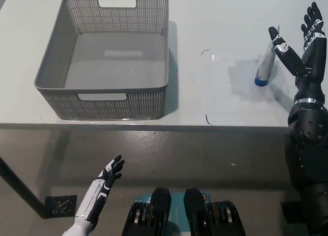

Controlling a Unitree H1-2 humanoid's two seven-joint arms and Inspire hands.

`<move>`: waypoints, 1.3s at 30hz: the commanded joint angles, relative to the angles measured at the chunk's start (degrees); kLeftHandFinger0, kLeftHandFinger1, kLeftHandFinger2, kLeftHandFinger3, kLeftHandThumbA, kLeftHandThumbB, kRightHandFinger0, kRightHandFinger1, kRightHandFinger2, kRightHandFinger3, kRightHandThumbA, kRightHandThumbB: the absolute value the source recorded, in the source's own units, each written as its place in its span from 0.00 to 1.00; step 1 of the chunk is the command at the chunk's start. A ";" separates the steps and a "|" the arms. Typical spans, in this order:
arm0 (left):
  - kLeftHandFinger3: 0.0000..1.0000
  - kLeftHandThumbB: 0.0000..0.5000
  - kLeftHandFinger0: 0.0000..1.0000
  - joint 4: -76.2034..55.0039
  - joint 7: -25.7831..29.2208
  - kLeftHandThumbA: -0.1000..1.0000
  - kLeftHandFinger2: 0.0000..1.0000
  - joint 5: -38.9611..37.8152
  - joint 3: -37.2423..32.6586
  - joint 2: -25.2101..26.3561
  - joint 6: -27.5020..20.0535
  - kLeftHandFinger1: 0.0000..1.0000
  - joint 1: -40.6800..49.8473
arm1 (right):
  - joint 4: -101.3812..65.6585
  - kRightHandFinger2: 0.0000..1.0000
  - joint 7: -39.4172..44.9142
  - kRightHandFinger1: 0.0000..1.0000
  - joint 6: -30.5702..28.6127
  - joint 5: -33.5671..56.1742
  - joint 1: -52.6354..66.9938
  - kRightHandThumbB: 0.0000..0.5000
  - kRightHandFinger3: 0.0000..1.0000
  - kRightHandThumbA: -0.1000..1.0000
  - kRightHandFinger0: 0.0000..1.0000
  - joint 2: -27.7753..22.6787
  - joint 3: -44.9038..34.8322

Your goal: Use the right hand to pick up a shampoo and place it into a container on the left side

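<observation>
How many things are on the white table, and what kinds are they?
Grey plastic basket with perforated walls: 1
White shampoo tube with a blue cap: 1
Total on the white table: 2
Black right robot hand, open beside the tube: 1
White left robot hand, resting below the table edge: 1

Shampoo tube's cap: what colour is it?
Blue, on the white shampoo tube by the open right hand; head view.

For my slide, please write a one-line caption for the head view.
Open black right hand beside the shampoo tube; empty grey basket on the table's left; white left hand resting low.
</observation>
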 commanded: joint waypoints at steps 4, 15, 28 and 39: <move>1.00 0.12 1.00 -1.33 -0.40 1.00 1.00 -0.41 0.14 0.07 -0.24 1.00 -0.21 | 0.24 1.00 1.03 1.00 1.45 -0.41 -1.47 0.58 1.00 0.90 1.00 -0.73 0.74; 1.00 0.14 1.00 -0.31 0.07 1.00 1.00 0.28 0.28 0.22 -1.47 1.00 -1.17 | 19.52 1.00 0.88 1.00 -2.41 -0.26 -6.32 0.55 1.00 0.86 1.00 -2.14 1.13; 1.00 0.15 1.00 -1.07 -0.23 1.00 1.00 -0.24 0.28 0.06 -0.41 1.00 -1.05 | 36.75 1.00 1.66 1.00 -4.65 1.37 -11.21 0.63 1.00 0.84 1.00 -3.81 0.47; 1.00 0.18 1.00 -1.09 -0.46 1.00 1.00 -0.59 0.29 0.06 -0.09 1.00 -1.70 | 42.28 1.00 0.26 1.00 -3.30 -0.44 -15.96 0.68 1.00 0.85 1.00 -3.92 2.18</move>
